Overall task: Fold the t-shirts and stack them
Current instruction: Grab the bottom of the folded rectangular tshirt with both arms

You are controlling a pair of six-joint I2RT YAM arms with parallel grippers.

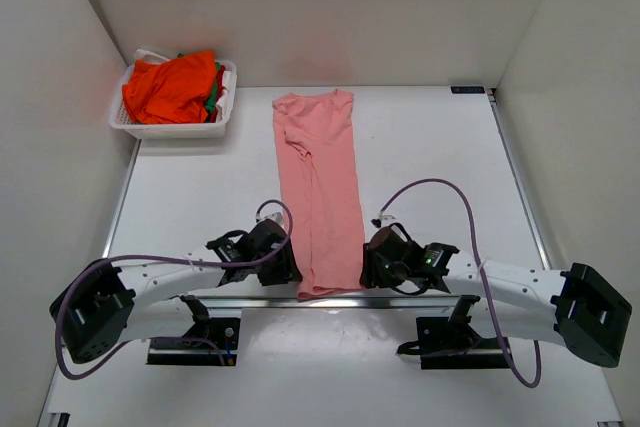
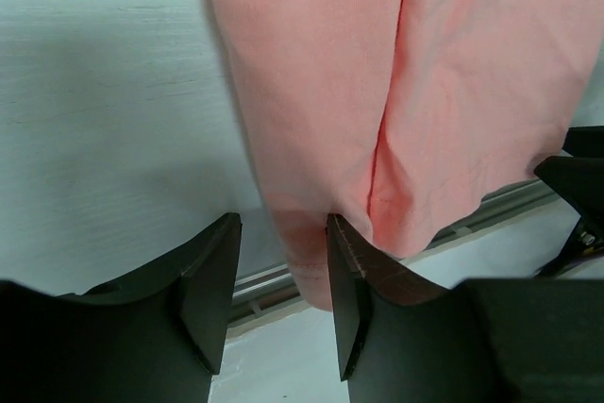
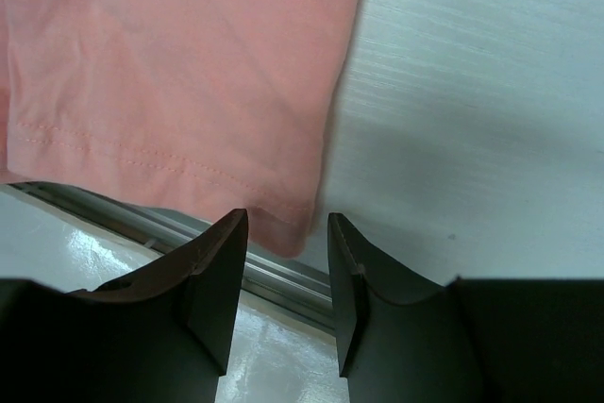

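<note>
**Top view.** A salmon-pink cloth t-shirt (image 1: 318,187), folded lengthwise into a long narrow strip, lies flat on the white table (image 1: 430,167) at the centre of the frame. Its collar end points toward the top. Its hem lies toward the bottom, where it reaches the metal rail (image 1: 400,301) along the table's near edge. At the upper left, a white slotted plastic basket (image 1: 165,131) holds a crumpled bright orange cloth t-shirt (image 1: 170,87) with a bit of green cloth (image 1: 212,99) at its right side. The basket and the pink shirt are well apart. Both arms lie low across the bottom of the frame and converge on the hem. The left gripper (image 1: 293,272) sits at the strip's lower left corner and the right gripper (image 1: 364,267) at its lower right corner.

**Left wrist view.** The two black fingers (image 2: 212,290) are spread, with a clear gap between them. The hem corner of the pink shirt reaches into the top of that gap, beside the right-hand finger. Whether it touches that finger cannot be told. A lengthwise fold line runs down the cloth in the upper right of the frame.

**Right wrist view.** The fingers (image 3: 219,280) are likewise spread. The stitched hem corner reaches into the top of the gap, at the centre of the frame, and is not pinched. Bare table fills the upper right, and the rail crosses the lower left.
</note>
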